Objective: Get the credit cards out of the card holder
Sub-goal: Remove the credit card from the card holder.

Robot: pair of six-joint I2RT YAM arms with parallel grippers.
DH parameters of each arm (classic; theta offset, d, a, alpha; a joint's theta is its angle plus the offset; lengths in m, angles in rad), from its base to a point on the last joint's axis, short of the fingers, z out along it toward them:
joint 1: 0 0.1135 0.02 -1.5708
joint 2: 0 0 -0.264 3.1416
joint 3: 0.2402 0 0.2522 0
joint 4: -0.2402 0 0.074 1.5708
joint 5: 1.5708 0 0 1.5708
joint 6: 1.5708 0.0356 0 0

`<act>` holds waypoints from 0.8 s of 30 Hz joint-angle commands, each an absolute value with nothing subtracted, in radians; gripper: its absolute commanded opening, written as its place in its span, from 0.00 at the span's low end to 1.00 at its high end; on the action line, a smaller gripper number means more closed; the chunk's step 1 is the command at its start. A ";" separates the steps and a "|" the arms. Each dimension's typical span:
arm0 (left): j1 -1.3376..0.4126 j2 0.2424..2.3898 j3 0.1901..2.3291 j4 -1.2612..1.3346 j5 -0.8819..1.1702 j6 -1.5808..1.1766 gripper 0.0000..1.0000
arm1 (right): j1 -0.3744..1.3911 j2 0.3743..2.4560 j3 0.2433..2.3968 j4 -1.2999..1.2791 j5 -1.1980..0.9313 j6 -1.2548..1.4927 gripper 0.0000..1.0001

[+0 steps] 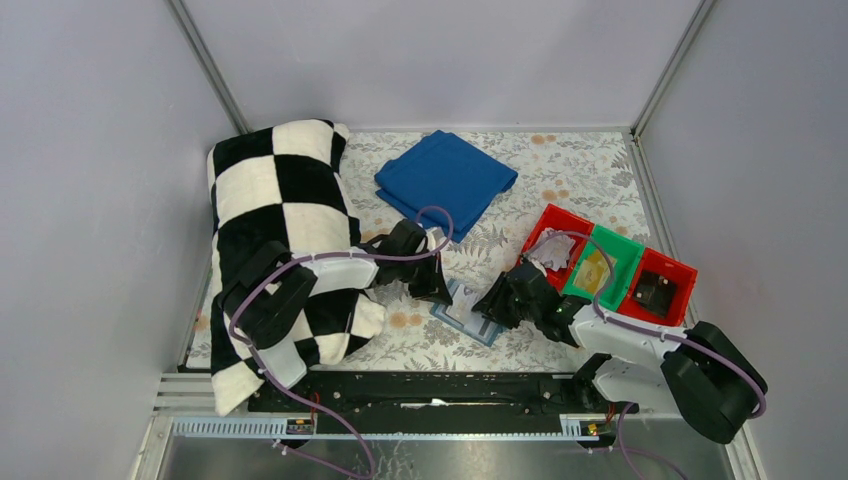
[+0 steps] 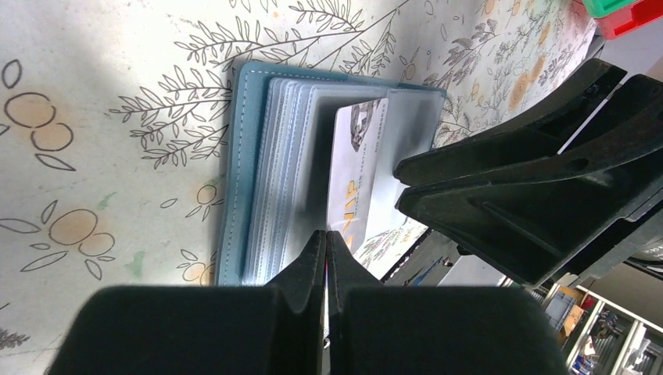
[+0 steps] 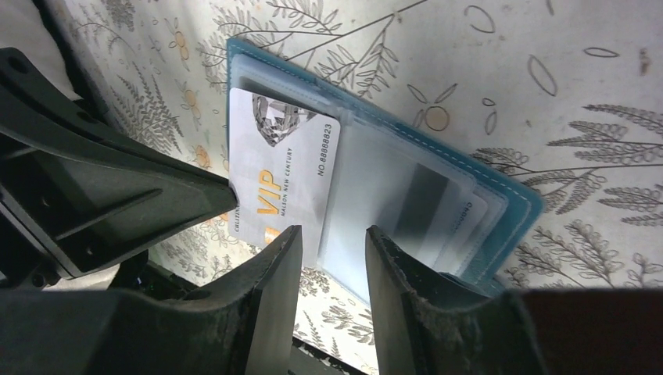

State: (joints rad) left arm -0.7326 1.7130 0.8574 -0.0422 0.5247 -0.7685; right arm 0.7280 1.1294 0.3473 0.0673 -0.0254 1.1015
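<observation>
The teal card holder [image 1: 468,312] lies open on the flowered table between both grippers, its clear sleeves fanned [image 2: 274,156]. A whitish credit card with "VIP" print [image 3: 285,180] sticks partway out of a sleeve; the same card [image 2: 356,180] shows in the left wrist view. My left gripper [image 2: 326,242] is shut, its tips pinching the "VIP" card's edge. My right gripper [image 3: 332,234] is open, its fingers straddling the near edge of the card and sleeve without closing on them. Another card's edge [image 3: 469,215] shows inside a deeper sleeve.
A row of bins stands right of the holder: a red bin [image 1: 555,245] with a whitish piece, a green bin [image 1: 600,265] with a yellowish piece, and a second red bin [image 1: 660,285]. A folded blue cloth [image 1: 445,178] lies behind. A black-and-white checkered cloth [image 1: 285,230] covers the left.
</observation>
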 commanded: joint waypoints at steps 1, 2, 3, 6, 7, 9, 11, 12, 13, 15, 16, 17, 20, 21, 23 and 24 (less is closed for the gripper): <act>-0.724 1.665 0.870 -0.050 0.506 -0.730 0.00 | 0.737 1.142 0.356 0.130 -0.049 1.114 0.43; -0.724 1.661 0.868 -0.052 0.504 -0.728 0.00 | 0.738 1.143 0.361 0.126 -0.046 1.110 0.43; -0.724 1.658 0.866 -0.051 0.501 -0.726 0.00 | 0.737 1.144 0.369 0.122 -0.040 1.106 0.43; -0.724 1.648 0.860 -0.045 0.500 -0.720 0.00 | 0.738 1.149 0.396 0.103 -0.026 1.090 0.43; -0.724 1.648 0.858 -0.041 0.505 -0.719 0.00 | 0.736 1.155 0.400 0.106 -0.024 1.089 0.43; -0.723 1.651 0.855 -0.037 0.515 -0.719 0.00 | 0.738 1.175 0.404 0.123 -0.024 1.090 0.43; -0.723 1.648 0.851 -0.032 0.520 -0.721 0.00 | 0.737 1.198 0.404 0.148 -0.037 1.098 0.43; -0.723 1.648 0.848 -0.030 0.523 -0.721 0.00 | 0.738 1.207 0.400 0.165 -0.043 1.105 0.43; -0.724 1.645 0.846 -0.029 0.526 -0.721 0.00 | 0.737 1.213 0.395 0.183 -0.051 1.114 0.43; -0.724 1.639 0.842 -0.029 0.531 -0.719 0.00 | 0.737 1.222 0.381 0.211 -0.058 1.130 0.43; -0.724 1.636 0.840 -0.026 0.534 -0.718 0.00 | 0.737 1.222 0.378 0.214 -0.058 1.136 0.43; -0.724 1.634 0.836 -0.020 0.541 -0.720 0.00 | 0.736 1.220 0.376 0.216 -0.058 1.140 0.43; -0.724 1.630 0.829 -0.004 0.569 -0.727 0.00 | 0.736 1.205 0.366 0.220 -0.062 1.150 0.45; -0.724 1.627 0.827 -0.003 0.569 -0.730 0.00 | 0.735 1.198 0.362 0.219 -0.064 1.157 0.47; -0.724 1.618 0.822 -0.005 0.558 -0.730 0.00 | 0.728 1.177 0.358 0.209 -0.074 1.171 0.49; -0.722 1.609 0.818 -0.003 0.547 -0.731 0.00 | 0.724 1.166 0.355 0.207 -0.080 1.179 0.52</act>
State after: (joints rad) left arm -0.7300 1.6680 0.8330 -0.0502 0.5442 -0.7372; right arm 0.7277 1.2110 0.3649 0.1860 -0.0528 1.1412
